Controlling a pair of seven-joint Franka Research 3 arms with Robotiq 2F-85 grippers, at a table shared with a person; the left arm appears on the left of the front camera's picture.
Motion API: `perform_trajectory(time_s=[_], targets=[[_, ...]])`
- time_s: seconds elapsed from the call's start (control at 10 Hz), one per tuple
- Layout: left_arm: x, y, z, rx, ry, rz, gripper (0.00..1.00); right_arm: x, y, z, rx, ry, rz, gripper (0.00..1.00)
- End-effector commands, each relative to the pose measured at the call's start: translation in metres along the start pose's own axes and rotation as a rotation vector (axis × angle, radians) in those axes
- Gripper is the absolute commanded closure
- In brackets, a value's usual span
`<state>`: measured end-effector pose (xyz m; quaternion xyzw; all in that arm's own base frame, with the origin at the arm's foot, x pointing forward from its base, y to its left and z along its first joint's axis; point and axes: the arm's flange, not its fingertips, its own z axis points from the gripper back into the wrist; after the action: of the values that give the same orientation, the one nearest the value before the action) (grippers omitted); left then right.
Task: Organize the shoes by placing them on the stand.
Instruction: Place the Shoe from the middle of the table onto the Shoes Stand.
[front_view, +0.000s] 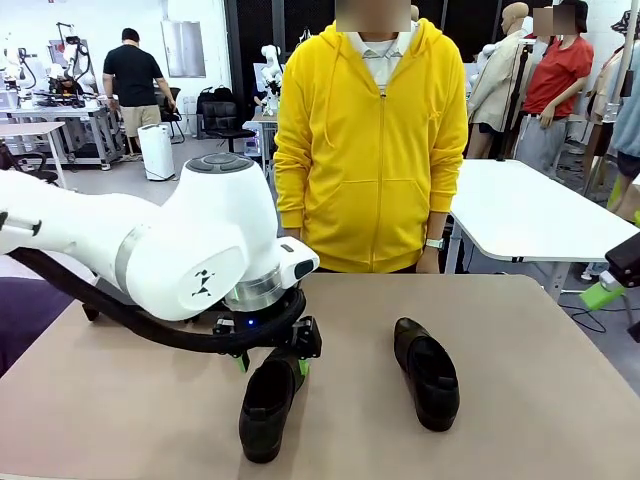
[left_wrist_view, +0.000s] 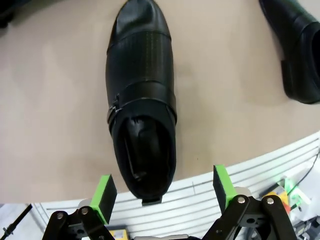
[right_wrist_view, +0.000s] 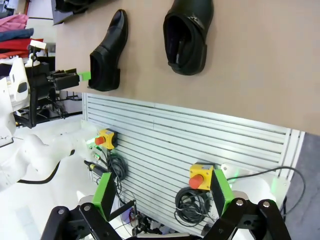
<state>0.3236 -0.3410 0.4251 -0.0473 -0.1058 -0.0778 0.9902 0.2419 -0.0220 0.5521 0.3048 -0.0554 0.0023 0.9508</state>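
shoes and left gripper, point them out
left shoe (front_view: 267, 410): front view, middle of its upper
right shoe (front_view: 431, 383): front view, middle of its upper
left gripper (left_wrist_view: 163, 186): left wrist view, between fingertips

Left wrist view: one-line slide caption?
Open left tool at the heel end of a black loafer on the beige table, second loafer at the frame's upper right.

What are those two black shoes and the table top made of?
The nearer shoe and the other shoe look like glossy black leather, or a lookalike: smooth sheen, fine stitch lines. The tabletop seems matte beige laminate, perhaps: flat, no glare.
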Motion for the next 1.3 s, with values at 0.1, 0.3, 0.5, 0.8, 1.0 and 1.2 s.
perform_trajectory(time_s=[0.1, 0.3, 0.5, 0.8, 1.0, 1.2], targets=[[0.002, -0.01, -0.017, 0.026, -0.023, -0.008, 0.0, 0.001, -0.002, 0.004, 0.002, 0.006, 0.025, 0.0], [0.007, -0.013, -0.026, 0.017, -0.003, -0.035, 0.0, 0.001, -0.002, 0.004, 0.002, 0.006, 0.025, 0.0], [0.01, -0.02, -0.048, -0.015, 0.028, -0.063, 0.0, 0.001, -0.002, 0.004, 0.002, 0.006, 0.025, 0.0], [0.016, -0.019, -0.08, 0.016, 0.026, -0.069, 0.0, 0.001, -0.002, 0.004, 0.002, 0.006, 0.025, 0.0], [0.018, -0.021, -0.086, 0.038, 0.038, -0.075, 0.0, 0.001, -0.002, 0.004, 0.002, 0.006, 0.025, 0.0], [0.019, -0.023, -0.088, 0.044, 0.052, -0.062, 0.56, 0.001, -0.002, 0.004, 0.002, 0.006, 0.025, 0.0]])
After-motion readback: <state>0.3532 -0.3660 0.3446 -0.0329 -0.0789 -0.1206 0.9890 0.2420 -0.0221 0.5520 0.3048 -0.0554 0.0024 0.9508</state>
